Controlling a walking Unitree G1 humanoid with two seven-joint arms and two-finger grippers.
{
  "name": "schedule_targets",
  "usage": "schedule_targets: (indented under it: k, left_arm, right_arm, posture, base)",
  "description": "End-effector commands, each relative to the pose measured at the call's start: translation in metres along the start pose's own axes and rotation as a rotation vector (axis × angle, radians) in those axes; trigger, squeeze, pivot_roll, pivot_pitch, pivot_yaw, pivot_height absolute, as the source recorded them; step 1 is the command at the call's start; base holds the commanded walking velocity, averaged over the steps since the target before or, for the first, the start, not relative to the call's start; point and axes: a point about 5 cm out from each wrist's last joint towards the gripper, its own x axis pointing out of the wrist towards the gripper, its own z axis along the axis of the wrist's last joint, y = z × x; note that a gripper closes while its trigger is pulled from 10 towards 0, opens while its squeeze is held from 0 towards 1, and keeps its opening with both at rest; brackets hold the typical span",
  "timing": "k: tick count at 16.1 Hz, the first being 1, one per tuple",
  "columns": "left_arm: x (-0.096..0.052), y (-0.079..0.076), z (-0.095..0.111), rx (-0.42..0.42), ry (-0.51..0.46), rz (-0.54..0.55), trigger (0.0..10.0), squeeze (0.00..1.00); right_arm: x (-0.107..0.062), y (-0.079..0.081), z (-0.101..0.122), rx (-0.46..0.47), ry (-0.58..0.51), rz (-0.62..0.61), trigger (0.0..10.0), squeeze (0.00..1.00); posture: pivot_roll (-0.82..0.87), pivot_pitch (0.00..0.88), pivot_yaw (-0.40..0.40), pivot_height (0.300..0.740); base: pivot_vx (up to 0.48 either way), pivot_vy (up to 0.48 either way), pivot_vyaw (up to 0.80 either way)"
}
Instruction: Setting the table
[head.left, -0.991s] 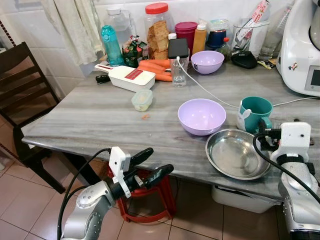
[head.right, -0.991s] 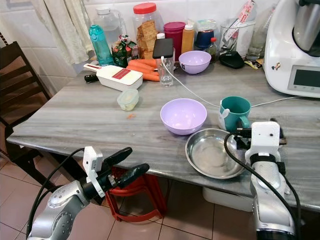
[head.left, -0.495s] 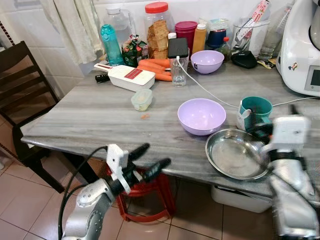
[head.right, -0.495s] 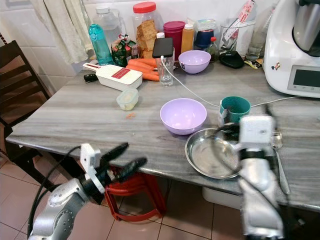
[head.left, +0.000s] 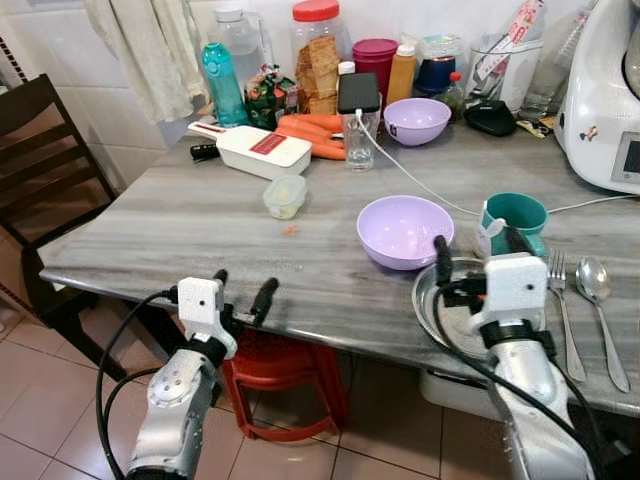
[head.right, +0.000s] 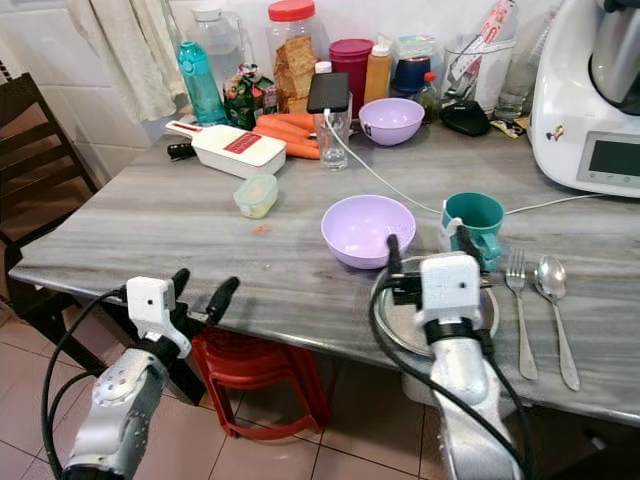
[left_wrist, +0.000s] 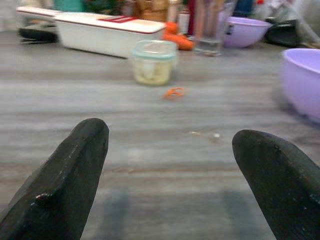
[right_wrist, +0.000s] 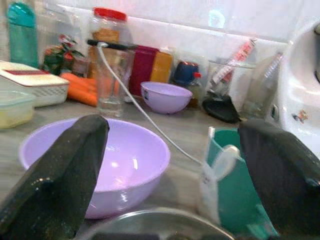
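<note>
A steel plate (head.left: 436, 322) lies at the table's near edge. Behind it stand a purple bowl (head.left: 404, 230) and a teal mug (head.left: 515, 214). A fork (head.left: 561, 310) and a spoon (head.left: 599, 300) lie side by side on the table, right of the plate. My right gripper (head.left: 480, 252) hovers open over the plate, pointing at the bowl (right_wrist: 112, 165) and mug (right_wrist: 234, 170), with nothing between its fingers. My left gripper (head.left: 243, 290) is open and empty at the table's front edge, left of the plate.
At the back are a second purple bowl (head.left: 415, 120), a phone on a glass (head.left: 357, 98) with its cable running across the table, carrots (head.left: 318, 135), a white slicer box (head.left: 262, 152), jars and bottles. A small lidded tub (left_wrist: 153, 61) sits mid-table. A white appliance (head.left: 605, 100) stands far right, a dark chair (head.left: 40, 150) left, a red stool (head.left: 285, 375) below.
My right gripper has swung left from beside the plate to over it, and the fork and spoon now lie uncovered on the table. My left gripper has swung left at the table edge.
</note>
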Motion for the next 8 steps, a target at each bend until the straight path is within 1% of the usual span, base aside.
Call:
schedule_targets:
  k: [1, 2, 4, 5, 6, 8]
  left_arm:
    - [0.001, 0.006, 0.002, 0.023, -0.007, 0.039, 10.0, 0.00]
    - [0.002, 0.006, 0.003, 0.037, -0.012, 0.052, 10.0, 0.00]
    - [0.005, 0.006, 0.004, 0.048, -0.024, 0.061, 10.0, 0.00]
    - [0.005, 0.010, 0.005, 0.081, -0.033, 0.082, 10.0, 0.00]
    - [0.006, 0.019, 0.007, 0.106, -0.027, 0.143, 10.0, 0.00]
    - [0.008, 0.024, 0.010, 0.111, -0.039, 0.188, 10.0, 0.00]
  right_arm:
    - [0.002, 0.002, 0.007, -0.006, -0.034, 0.014, 10.0, 0.00]
    - [0.003, 0.002, 0.008, -0.012, -0.034, 0.020, 10.0, 0.00]
    - [0.003, 0.004, 0.009, -0.057, -0.046, 0.053, 10.0, 0.00]
    - [0.003, 0.005, 0.010, -0.061, -0.049, 0.059, 10.0, 0.00]
    - [0.004, 0.006, 0.009, -0.058, -0.047, 0.061, 10.0, 0.00]
    - [0.004, 0.008, 0.009, -0.055, -0.046, 0.069, 10.0, 0.00]
  posture:
    - [-0.16, 0.000, 0.094, 0.740]
    - [-0.16, 0.000, 0.093, 0.740]
    - [-0.16, 0.000, 0.093, 0.740]
    - [-0.16, 0.000, 0.093, 0.740]
    - [-0.16, 0.000, 0.094, 0.740]
    - [-0.16, 0.000, 0.095, 0.740]
  base:
    - [0.000, 0.000, 0.00]
    - [0.000, 0.000, 0.00]
    - [0.000, 0.000, 0.80]
    - [0.000, 0.000, 0.80]
    - [0.000, 0.000, 0.80]
    - [0.000, 0.000, 0.80]
